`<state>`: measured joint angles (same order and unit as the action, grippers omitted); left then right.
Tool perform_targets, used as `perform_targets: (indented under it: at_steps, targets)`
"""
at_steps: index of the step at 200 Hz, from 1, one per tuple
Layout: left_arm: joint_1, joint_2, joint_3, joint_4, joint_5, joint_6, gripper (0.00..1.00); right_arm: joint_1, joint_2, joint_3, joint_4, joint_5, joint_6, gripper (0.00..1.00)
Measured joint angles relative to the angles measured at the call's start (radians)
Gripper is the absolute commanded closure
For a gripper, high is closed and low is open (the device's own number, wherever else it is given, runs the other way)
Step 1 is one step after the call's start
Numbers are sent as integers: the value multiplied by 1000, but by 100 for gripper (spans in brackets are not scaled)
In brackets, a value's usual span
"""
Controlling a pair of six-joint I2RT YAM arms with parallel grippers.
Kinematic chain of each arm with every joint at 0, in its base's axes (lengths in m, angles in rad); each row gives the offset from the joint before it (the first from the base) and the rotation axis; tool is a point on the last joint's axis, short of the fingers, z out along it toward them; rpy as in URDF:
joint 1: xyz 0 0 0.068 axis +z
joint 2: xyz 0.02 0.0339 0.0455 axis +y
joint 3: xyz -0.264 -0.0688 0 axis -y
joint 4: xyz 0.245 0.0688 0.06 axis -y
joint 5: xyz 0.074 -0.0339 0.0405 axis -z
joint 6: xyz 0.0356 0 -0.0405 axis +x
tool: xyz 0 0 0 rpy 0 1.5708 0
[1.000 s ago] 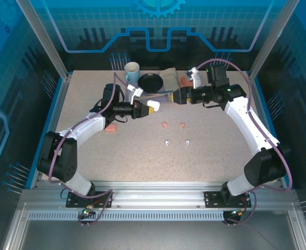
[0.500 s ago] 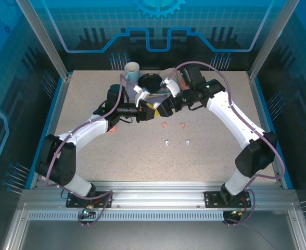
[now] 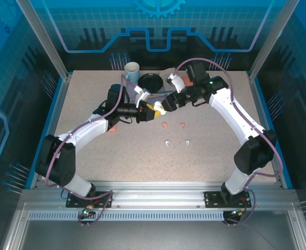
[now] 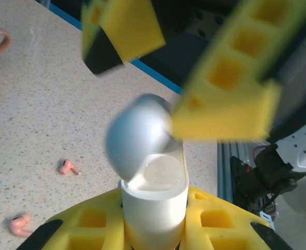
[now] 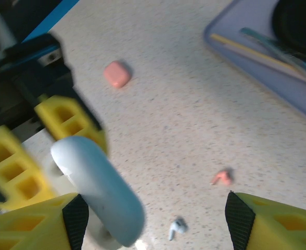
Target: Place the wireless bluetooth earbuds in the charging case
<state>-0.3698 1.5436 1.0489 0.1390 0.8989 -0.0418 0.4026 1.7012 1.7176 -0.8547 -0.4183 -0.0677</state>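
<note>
Four earbuds point(image 3: 167, 143) lie loose on the table point(image 3: 205, 156), two pink and two white, near each other and just in front of the two end effectors. None is in a case yet.

Left end effector point(image 4: 155, 224): clamped tight on the white case point(image 4: 154, 200), held upright off the table, well facing up. Lid point(image 4: 137, 135) tipped back on its hinge.

Right end effector point(image 3: 160, 107): jaws wide, gripping nothing. One finger point(image 4: 223, 99) sits against the lid, the other stands apart above it. Looks like the lid-opening step, nearly done.

A second case, pink point(image 5: 116, 74), rests on the table beside the left arm, apart from the earbuds.

Doing it well, as judged:
- Push the lid fully back so it does not fall shut.
- Left holds the case level and steady; no twisting under the push.
- Right backs off clear of the lid, not dragging it.
- White buds probably match this case; fetch one of those first.
- Buds are tiny and smooth; pinch low and square, by the stem.
</note>
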Motion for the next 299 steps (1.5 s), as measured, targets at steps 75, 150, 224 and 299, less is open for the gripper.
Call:
perform_targets:
  at_steps: [75,150,224,299]
  targets:
    - [-41,-76,-55,40,-86,50,100,-60,26,71,26,64,158,27]
    - [-101,-154,-363,436,-589,127,100,-113,-140,-357,66,166,495,28]
    - [-108,-125,-413,721,-776,119,100,121,-29,-510,105,298,655,29]
    - [-108,-192,-468,738,-792,119,100,220,210,-425,124,370,697,38]
